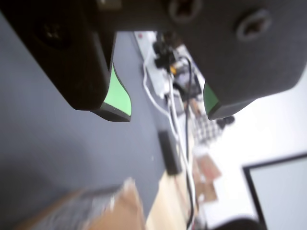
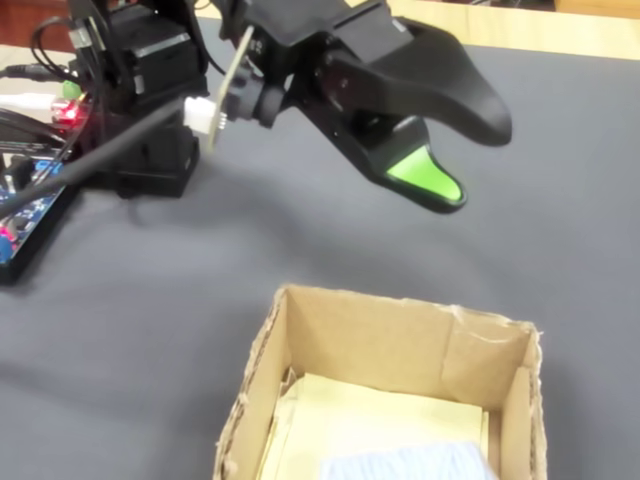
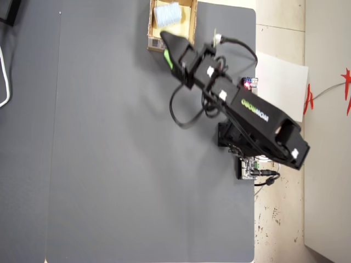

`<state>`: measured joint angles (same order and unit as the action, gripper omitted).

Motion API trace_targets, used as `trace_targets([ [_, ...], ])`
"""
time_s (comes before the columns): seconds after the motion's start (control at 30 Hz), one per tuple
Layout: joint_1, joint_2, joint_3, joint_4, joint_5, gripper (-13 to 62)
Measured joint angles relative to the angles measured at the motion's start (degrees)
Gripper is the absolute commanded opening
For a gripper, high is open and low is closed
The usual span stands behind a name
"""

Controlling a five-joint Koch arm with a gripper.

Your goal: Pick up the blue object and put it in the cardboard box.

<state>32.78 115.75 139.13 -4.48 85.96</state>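
Observation:
The cardboard box point(image 2: 300, 350) stands at the bottom of the fixed view, and the pale-blue object point(image 2: 405, 463) lies inside it on the pale floor. From overhead, the box point(image 3: 190, 22) sits at the mat's top edge with the blue object point(image 3: 167, 15) in it. My gripper point(image 2: 478, 160) hovers above and behind the box, open, its green pads bare. In the wrist view the gripper point(image 1: 167, 112) has its jaws wide apart with nothing between them. A blurred corner of the box point(image 1: 129, 211) shows below.
The arm's base and motors point(image 2: 140, 90), a blue circuit board point(image 2: 30, 215) and cables sit at the left of the fixed view. A white power strip with cables point(image 1: 158, 72) lies beyond the dark grey mat point(image 3: 109, 164). The mat's right edge borders a pale floor.

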Motion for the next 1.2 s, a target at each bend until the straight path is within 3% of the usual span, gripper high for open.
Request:
trace_targets([
  [0.57, -26.8, 14.9, 24.5, -4.7, 4.7, 30.1],
  [1.2, -29.9, 15.0, 37.3, -8.7, 4.7, 35.0],
])
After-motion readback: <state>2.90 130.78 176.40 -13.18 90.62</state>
